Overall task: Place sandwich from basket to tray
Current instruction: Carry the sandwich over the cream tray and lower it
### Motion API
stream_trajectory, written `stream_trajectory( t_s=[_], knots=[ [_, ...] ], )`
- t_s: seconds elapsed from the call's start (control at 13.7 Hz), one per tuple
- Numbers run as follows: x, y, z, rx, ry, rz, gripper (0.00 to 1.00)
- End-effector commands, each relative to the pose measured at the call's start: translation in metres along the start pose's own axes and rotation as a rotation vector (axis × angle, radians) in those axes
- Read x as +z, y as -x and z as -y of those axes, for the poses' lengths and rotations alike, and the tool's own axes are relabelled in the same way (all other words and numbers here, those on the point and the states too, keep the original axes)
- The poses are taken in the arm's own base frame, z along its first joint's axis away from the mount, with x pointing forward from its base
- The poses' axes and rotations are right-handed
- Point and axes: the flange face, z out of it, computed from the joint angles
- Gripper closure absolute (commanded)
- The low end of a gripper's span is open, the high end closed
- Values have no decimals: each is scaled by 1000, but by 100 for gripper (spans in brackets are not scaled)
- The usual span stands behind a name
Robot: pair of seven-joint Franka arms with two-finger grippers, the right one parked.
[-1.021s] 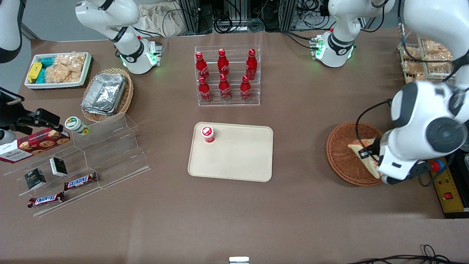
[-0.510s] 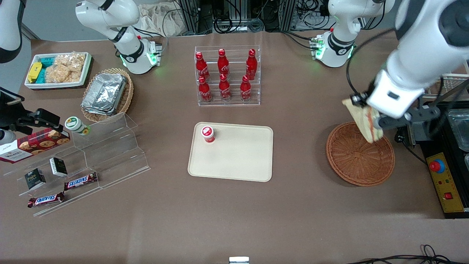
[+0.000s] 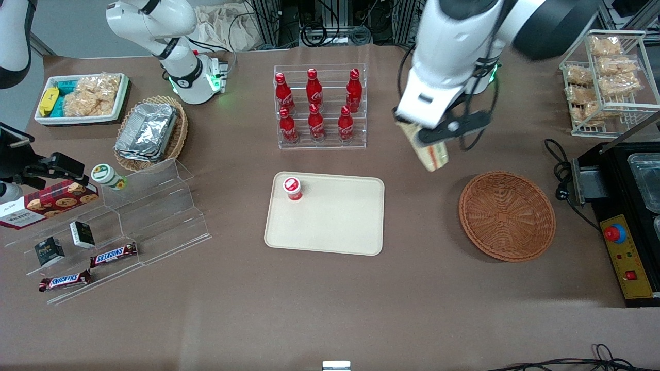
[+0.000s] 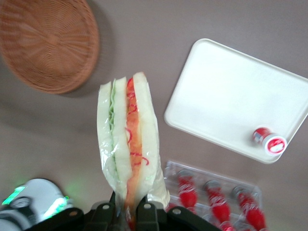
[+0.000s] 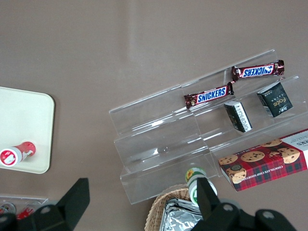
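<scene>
Brown tabletop below, the gripper point(image 4: 126, 211) pinches the sandwich point(image 3: 432, 153) in mid-carry, between the empty basket point(image 3: 507, 216) and tray point(image 3: 335, 216); next it should lower onto bare tray near the small red cup point(image 3: 292, 188).

The end effector point(image 4: 126, 211) is cut off at the left wrist picture's edge, hiding the sandwich's point(image 4: 129, 144) gripped end. In the front view the arm hides the sandwich's upper part.

The left arm reaches out above the table; its gripper point(image 3: 430, 140) hangs raised, fingers point(image 4: 144, 211) clamped on the sandwich.
</scene>
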Motion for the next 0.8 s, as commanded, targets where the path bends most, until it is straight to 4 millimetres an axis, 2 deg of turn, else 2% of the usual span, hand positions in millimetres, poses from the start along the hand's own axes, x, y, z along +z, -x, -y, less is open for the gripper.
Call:
stream_trajectory(
  t_s=[0.0, 0.15, 0.22, 0.36, 0.51, 0.66, 0.73],
  knots=[
    [94, -32, -57, -81, 19, 31, 96],
    [175, -40, -98, -147, 18, -23, 96],
    [214, -48, -110, -183, 22, -39, 97],
    [270, -55, -126, -193, 37, -37, 97],
    [308, -56, -132, -186, 41, -11, 97],
    [324, -57, -132, -179, 27, -7, 93],
    [325, -57, -132, -181, 29, -5, 67]
  ],
)
